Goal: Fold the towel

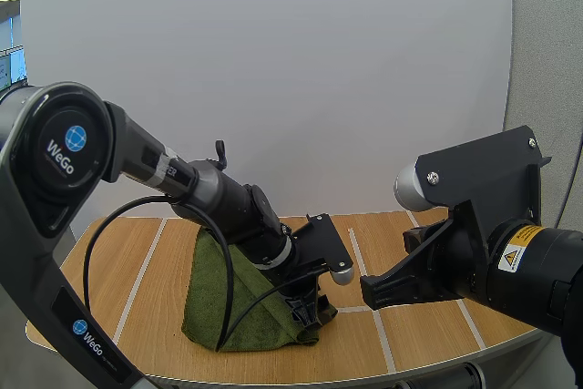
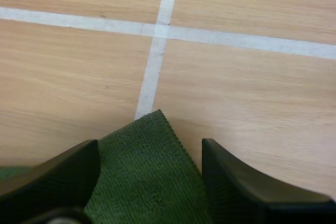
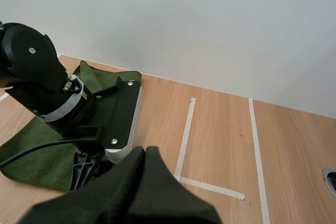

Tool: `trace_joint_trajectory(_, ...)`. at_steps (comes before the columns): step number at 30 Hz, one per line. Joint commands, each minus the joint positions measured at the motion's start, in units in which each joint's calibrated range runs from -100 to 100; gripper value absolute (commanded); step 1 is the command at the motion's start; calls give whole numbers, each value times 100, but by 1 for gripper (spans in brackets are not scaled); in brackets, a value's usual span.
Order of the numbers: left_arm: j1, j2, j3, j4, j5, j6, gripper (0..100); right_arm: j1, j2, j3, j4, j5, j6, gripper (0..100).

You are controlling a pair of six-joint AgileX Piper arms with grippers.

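Observation:
A dark green towel [image 1: 244,302] lies bunched on the wooden table [image 1: 410,334], left of centre. My left gripper [image 1: 308,309] is down at the towel's right front corner. In the left wrist view its two black fingers [image 2: 50,177] stand apart, open, with a pointed corner of the towel [image 2: 152,166] lying between them on the wood. My right gripper [image 3: 137,182] hovers above the table to the right, its fingers together as one dark wedge, shut on nothing. From there I see the left arm [image 3: 47,93] over the towel [image 3: 37,156].
White tape lines [image 1: 364,266] divide the tabletop into panels; two of them cross just past the towel corner [image 2: 160,30]. A pale wall [image 1: 273,70] stands behind the table. The table's front edge curves near the towel.

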Motion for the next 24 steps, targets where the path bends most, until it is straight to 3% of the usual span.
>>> trace_joint_trajectory(1, -39, 8, 12, -292, 6, 37, 91, -16, -42, 16, -31, 0, -3, 0)
trace_joint_trajectory(21, -39, 464, 12, -581, 279, 248, 90, -23, -42, 16, -42, 0, -12, 0)
trace_joint_trajectory(24, -39, 464, 12, -613, 259, 248, 87, -23, -42, 16, -42, 0, -12, 0)
